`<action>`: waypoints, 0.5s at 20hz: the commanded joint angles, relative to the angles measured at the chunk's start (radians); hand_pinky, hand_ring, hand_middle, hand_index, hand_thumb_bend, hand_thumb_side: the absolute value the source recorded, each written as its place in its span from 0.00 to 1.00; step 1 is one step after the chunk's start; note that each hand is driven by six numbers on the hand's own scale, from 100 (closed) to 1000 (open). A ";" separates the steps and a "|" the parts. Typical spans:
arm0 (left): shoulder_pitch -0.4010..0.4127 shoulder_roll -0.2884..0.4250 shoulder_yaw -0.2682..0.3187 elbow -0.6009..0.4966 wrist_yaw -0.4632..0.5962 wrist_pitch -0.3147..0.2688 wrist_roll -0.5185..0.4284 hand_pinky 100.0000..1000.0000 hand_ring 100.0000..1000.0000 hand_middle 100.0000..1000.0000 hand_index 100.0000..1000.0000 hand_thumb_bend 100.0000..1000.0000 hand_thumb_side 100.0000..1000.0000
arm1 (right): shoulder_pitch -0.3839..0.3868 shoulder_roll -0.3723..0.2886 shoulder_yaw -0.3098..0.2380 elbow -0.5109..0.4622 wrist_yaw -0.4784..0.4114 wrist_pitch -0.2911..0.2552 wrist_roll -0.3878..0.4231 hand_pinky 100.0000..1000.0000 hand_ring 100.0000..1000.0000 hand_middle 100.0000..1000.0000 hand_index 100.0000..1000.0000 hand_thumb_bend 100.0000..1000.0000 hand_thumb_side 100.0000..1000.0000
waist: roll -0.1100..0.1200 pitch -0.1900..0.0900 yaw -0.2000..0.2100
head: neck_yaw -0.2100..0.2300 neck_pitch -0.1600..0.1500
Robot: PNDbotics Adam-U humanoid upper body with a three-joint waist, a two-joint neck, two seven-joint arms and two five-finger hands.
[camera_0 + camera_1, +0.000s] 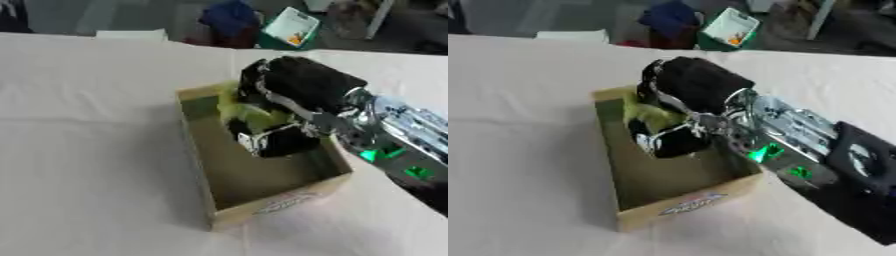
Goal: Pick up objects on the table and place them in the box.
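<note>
An open cardboard box [278, 202] sits on the white table. My right hand [297, 87] reaches in from the right and hovers over the box's far end. Its fingers curl around a yellow-green object [248, 113], which hangs inside the box opening near the far wall. The object's shape is mostly hidden by the hand. My thumb [671, 140] points left across the box. The left hand shows in neither view.
The white cloth-covered table [87, 150] spreads wide to the left and front of the box. Past the far edge stand a green and white container [290, 27] and a blue bundle [229, 17] on the floor.
</note>
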 commanded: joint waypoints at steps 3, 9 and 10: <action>-0.005 0.015 -0.004 -0.020 -0.001 0.003 -0.007 0.32 0.38 0.48 0.61 0.00 0.43 | -0.008 -0.008 0.009 -0.015 -0.024 0.012 0.062 0.56 0.59 0.59 0.63 0.00 0.43 | 0.005 -0.014 0.001 | -0.005 0.000; -0.005 0.015 -0.004 -0.020 0.000 0.004 -0.006 0.32 0.38 0.48 0.60 0.00 0.43 | -0.006 -0.009 0.017 -0.005 -0.020 0.019 0.169 0.59 0.64 0.65 0.76 0.00 0.45 | 0.004 -0.014 0.004 | -0.005 -0.001; -0.006 0.015 -0.004 -0.020 0.000 0.004 -0.006 0.32 0.38 0.48 0.60 0.00 0.43 | -0.007 -0.011 0.017 -0.002 -0.015 0.016 0.193 0.59 0.66 0.67 0.78 0.00 0.47 | 0.004 -0.014 0.003 | -0.005 0.000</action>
